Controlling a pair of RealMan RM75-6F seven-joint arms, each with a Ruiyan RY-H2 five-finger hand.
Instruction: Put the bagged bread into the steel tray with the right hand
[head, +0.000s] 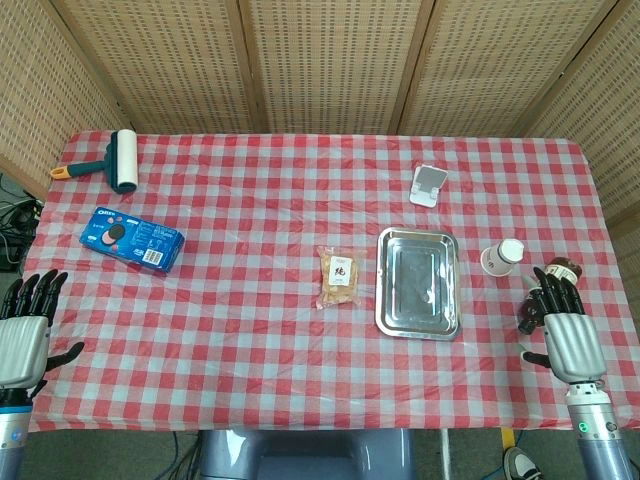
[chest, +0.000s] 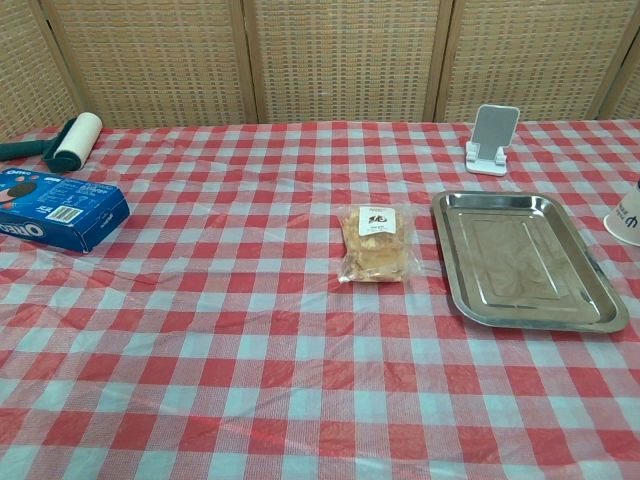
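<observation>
Bread (head: 339, 277), sealed in its clear bag with a white label up, lay flat on the checked cloth (head: 260, 200) just left of the tray (head: 418, 322), close beside its rim but not touching it. The tray itself sat bare and lengthwise, its shiny bottom catching the light.

Your right hand (head: 560, 325) hovered at the table's edge well to the right of the tray, palm down, fingers spread and holding nothing. A dark bottle (head: 561, 270) stood just beyond those fingertips, and whether they touched it could not be told. A white cup (head: 502, 257) stood between that bottle and the tray.

Your left hand (head: 25, 325) hovered far to the left of the tray at the opposite edge, fingers likewise apart and empty. Neither hand showed in the chest view.

Behind the tray, a white phone stand (head: 428, 185) stood upright. Far to the tray's left lay a blue Oreo box (head: 132, 240), and beyond it, near the back corner, a lint roller (head: 118, 162) with a teal handle.
</observation>
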